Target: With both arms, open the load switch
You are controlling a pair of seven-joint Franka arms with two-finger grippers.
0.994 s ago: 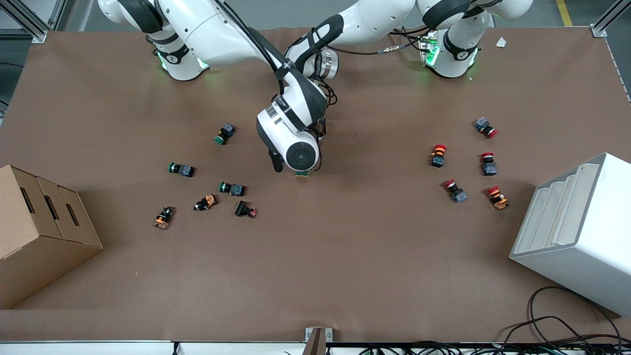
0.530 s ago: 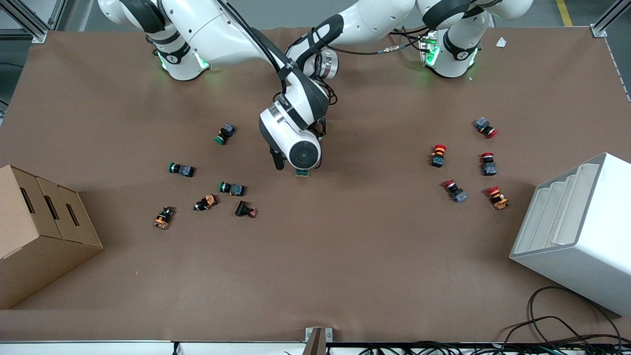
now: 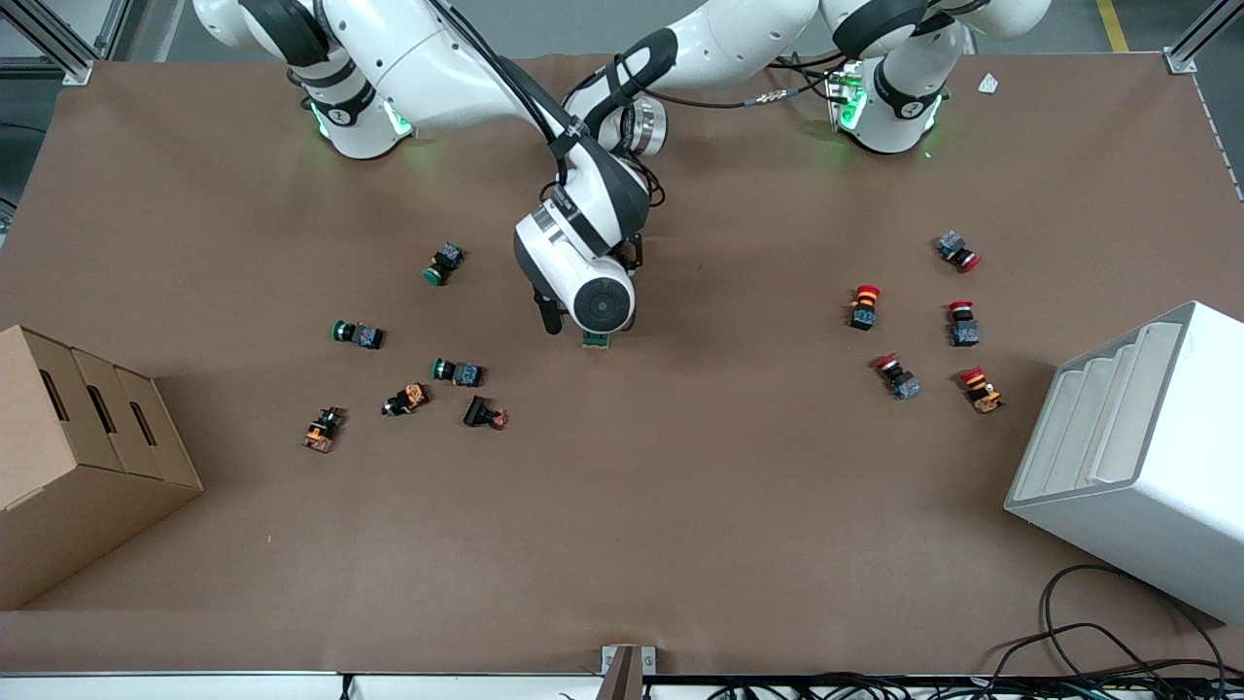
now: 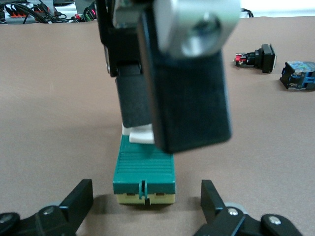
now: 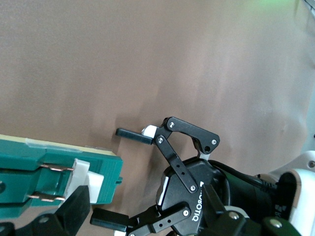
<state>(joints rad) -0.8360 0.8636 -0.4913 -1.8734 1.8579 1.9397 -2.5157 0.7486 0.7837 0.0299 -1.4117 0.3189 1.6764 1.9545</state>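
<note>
From the front, the right arm's wrist covers nearly all of the load switch [image 3: 595, 340], just a sliver of green pokes out under it, and both grippers are mostly tucked out of sight there too. In the left wrist view the right gripper [image 4: 147, 132] blocks the lever end of the switch, and the left gripper [image 4: 145, 206] is cut off at the picture's edge, only two finger stubs showing. In the right wrist view the switch [image 5: 54, 172] runs off the edge, and the right gripper's own fingers [image 5: 74, 211] are mostly cropped, but they're wide open, not pinching the white lever. Buttons [image 4: 275, 66] in the distance are blurry.
</note>
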